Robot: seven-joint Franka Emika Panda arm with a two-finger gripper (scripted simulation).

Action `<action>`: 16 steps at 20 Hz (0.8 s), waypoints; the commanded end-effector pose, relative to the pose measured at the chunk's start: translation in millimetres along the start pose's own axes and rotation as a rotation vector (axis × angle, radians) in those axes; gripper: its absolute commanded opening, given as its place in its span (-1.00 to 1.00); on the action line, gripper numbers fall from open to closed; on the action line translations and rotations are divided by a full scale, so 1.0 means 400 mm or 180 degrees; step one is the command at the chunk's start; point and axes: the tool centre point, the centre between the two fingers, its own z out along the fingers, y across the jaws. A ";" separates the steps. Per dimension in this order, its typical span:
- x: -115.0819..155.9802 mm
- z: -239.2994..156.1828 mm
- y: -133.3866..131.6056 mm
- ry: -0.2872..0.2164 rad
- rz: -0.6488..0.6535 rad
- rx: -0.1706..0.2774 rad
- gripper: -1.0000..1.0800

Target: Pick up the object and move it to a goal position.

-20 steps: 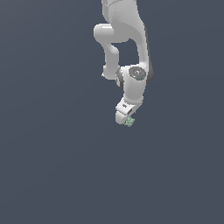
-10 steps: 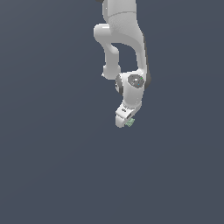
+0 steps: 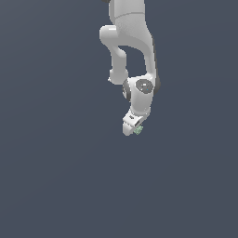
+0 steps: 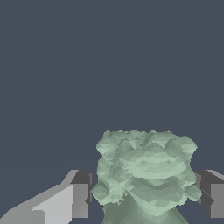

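The object [image 3: 138,130] is a tiny pale green, lumpy thing at the tip of my white gripper [image 3: 135,130] in the exterior view. In the wrist view the object [image 4: 146,170] fills the space between the two fingers [image 4: 81,192], which press on it from both sides. The gripper is shut on it and holds it where it rests on the ground, not yet lifted.
Only a plain dark grey-blue background [image 3: 46,162] shows around the arm in both views. No goal marker or other object shows.
The gripper has dipped slightly toward the object, and the wrist has turned a little. The grasp is new.
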 end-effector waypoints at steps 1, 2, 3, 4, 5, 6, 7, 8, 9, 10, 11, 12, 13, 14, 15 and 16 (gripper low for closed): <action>0.000 0.000 0.000 0.0000 0.0000 0.0000 -1.00; 0.000 0.000 0.001 0.0000 0.0000 0.0000 -1.00; -0.001 0.000 0.003 0.0000 0.0000 0.0000 -1.00; -0.002 0.000 0.007 0.0000 0.0000 0.0000 -1.00; -0.003 -0.001 0.013 0.0000 0.0000 0.0000 -1.00; -0.005 -0.001 0.020 0.0000 0.0000 0.0000 -1.00; -0.008 -0.002 0.030 0.0000 0.0000 0.0000 -1.00; -0.011 -0.003 0.040 0.0000 0.0000 0.0000 -1.00; -0.014 -0.004 0.053 0.0000 0.0000 0.0000 -1.00; -0.018 -0.005 0.067 0.0000 0.0000 0.0000 -1.00; -0.022 -0.007 0.083 0.0000 0.0000 0.0000 -1.00; -0.026 -0.008 0.100 0.0000 0.0000 0.0000 -1.00; -0.031 -0.010 0.119 0.0000 0.0000 0.0000 -1.00; -0.036 -0.011 0.139 0.0000 0.0000 0.0000 -1.00; -0.042 -0.013 0.160 0.0000 0.0000 0.0000 -1.00; -0.047 -0.014 0.182 0.0000 0.0000 0.0003 -1.00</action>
